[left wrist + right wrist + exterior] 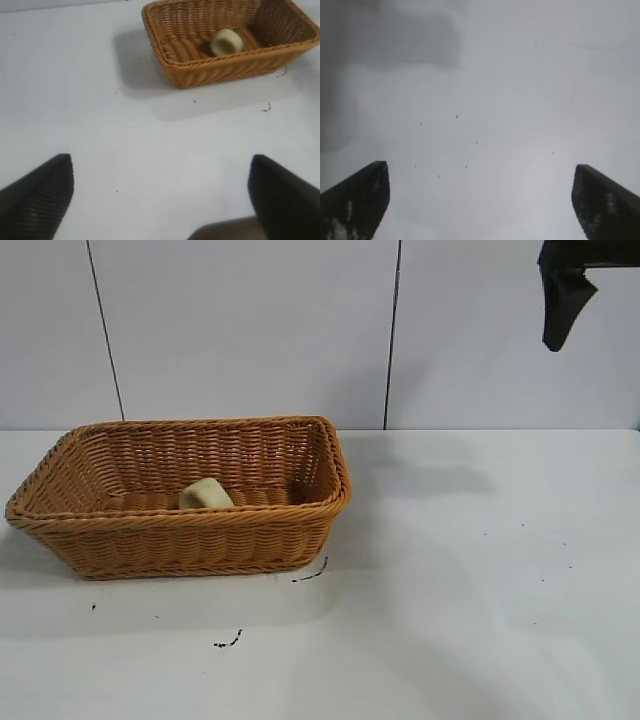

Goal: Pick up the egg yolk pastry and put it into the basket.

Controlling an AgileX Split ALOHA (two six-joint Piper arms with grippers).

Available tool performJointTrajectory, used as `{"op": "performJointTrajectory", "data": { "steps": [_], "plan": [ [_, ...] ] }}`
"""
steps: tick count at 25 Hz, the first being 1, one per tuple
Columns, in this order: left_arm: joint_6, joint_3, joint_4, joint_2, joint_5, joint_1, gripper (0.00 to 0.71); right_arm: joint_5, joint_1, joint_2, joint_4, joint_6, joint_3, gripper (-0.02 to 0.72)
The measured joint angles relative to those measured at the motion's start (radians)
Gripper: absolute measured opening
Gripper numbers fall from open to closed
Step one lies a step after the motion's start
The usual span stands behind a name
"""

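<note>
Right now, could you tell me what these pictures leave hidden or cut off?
- Egg yolk pastry: its lower part is hidden behind the basket front wall in the exterior view.
- Right gripper: the exterior view's top edge cuts it off; only a dark tip shows.
- Left gripper: absent from the exterior view; the left wrist view's lower edge cuts its fingers.

The right gripper (pixel 562 300) is moving, raised at the upper right of the exterior view, its dark fingers (pixel 355 202) spread wide apart with nothing between them. The left gripper (pixel 160 200) is likewise held wide open and nothing is gripped.
</note>
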State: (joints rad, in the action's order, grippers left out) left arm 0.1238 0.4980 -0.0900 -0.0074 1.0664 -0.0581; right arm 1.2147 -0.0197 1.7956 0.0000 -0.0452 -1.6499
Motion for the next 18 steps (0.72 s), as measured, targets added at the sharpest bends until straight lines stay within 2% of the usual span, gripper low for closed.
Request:
{"op": "performJointTrajectory", "data": {
  "steps": [9,18],
  "plan": [
    [0.0,0.0,0.0,0.0,0.0,0.0,0.695,-0.007,0.0,-0.491,0.019,-0.004,0.486,0.689],
    [0.0,0.0,0.0,0.0,0.0,0.0,0.695,-0.183,0.0,-1.009,0.024,-0.005,0.926,0.689]
  ]
}}
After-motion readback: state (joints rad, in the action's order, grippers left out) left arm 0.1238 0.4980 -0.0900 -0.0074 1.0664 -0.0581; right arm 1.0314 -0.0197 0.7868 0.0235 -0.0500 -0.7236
